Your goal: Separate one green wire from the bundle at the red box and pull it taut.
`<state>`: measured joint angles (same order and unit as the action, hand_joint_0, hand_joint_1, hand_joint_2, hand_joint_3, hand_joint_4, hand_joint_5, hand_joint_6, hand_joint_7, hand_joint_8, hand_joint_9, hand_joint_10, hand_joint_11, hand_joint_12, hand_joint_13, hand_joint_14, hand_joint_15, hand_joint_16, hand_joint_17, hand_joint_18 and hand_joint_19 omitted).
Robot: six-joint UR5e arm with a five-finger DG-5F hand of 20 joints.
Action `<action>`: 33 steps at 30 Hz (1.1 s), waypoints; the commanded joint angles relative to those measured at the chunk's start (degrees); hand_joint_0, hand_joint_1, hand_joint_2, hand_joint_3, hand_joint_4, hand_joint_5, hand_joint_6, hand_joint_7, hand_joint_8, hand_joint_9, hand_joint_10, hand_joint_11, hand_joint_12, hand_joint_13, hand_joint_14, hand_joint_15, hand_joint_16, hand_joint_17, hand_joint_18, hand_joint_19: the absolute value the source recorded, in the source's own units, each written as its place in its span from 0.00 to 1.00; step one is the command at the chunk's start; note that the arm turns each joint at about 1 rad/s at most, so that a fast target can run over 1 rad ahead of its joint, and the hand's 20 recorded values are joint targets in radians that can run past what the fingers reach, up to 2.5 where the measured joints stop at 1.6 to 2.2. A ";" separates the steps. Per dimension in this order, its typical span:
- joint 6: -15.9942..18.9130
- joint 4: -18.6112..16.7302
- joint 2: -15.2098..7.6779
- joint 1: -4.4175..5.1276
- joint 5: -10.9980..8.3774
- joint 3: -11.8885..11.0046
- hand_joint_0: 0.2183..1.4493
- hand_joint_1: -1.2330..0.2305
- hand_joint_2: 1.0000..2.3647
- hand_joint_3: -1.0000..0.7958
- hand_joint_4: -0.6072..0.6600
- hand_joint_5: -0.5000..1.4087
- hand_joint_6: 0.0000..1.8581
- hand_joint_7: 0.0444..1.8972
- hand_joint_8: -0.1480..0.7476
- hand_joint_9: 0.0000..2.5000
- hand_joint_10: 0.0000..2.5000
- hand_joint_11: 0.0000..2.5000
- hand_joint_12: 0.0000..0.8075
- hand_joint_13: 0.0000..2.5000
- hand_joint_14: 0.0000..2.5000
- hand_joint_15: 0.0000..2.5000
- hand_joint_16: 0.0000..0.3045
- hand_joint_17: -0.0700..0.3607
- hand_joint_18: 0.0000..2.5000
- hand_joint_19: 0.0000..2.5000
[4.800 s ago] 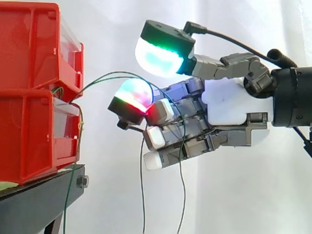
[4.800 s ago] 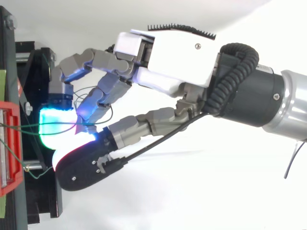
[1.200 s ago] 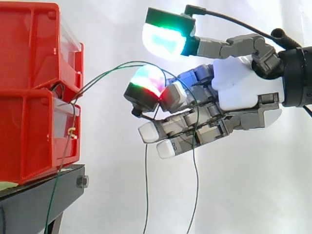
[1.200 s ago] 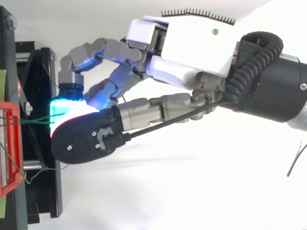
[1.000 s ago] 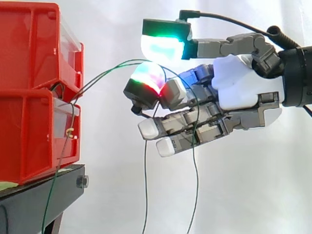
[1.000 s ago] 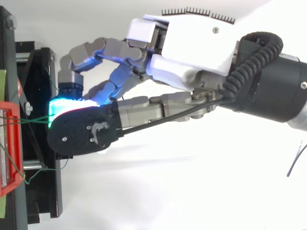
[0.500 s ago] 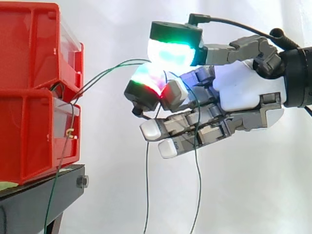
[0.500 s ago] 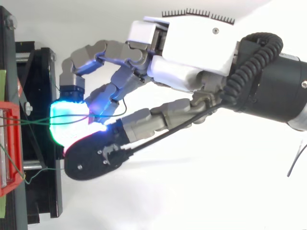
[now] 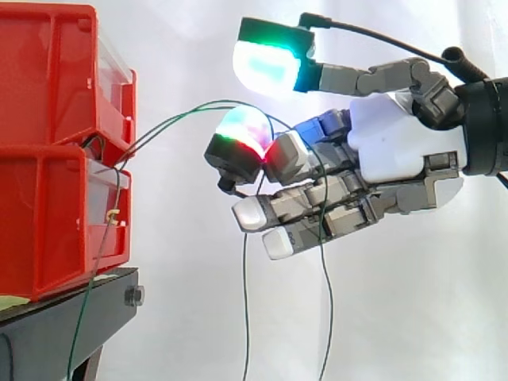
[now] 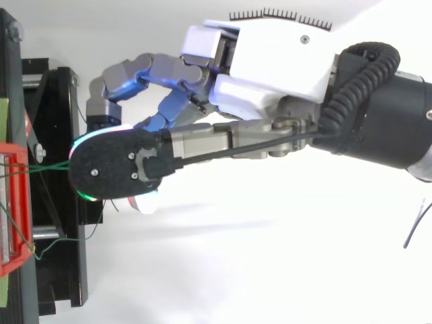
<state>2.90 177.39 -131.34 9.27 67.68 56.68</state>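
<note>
Thin, light and limp, the green wires [image 9: 178,117] would likely slip from a loose hold—a firm pinch on one strand at the top of its arc seemed best. They ran from the red box [image 9: 55,151] up over a curled finger pad [image 9: 240,135] and hung down across the hand [image 9: 397,151], which stood half open—thumb pad [image 9: 268,67] raised clear above, nothing pinched.

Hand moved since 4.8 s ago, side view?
Yes. The hand now sits higher and slightly farther right, away from the red bins.
</note>
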 commanded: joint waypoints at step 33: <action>0.97 3.93 0.47 0.04 0.44 -0.43 0.43 0.24 0.01 0.34 0.65 0.15 0.45 0.58 0.53 0.37 0.01 0.43 0.51 0.30 0.01 0.19 0.19 0.46 0.28 0.17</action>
<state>3.75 181.00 -130.88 9.31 68.05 56.25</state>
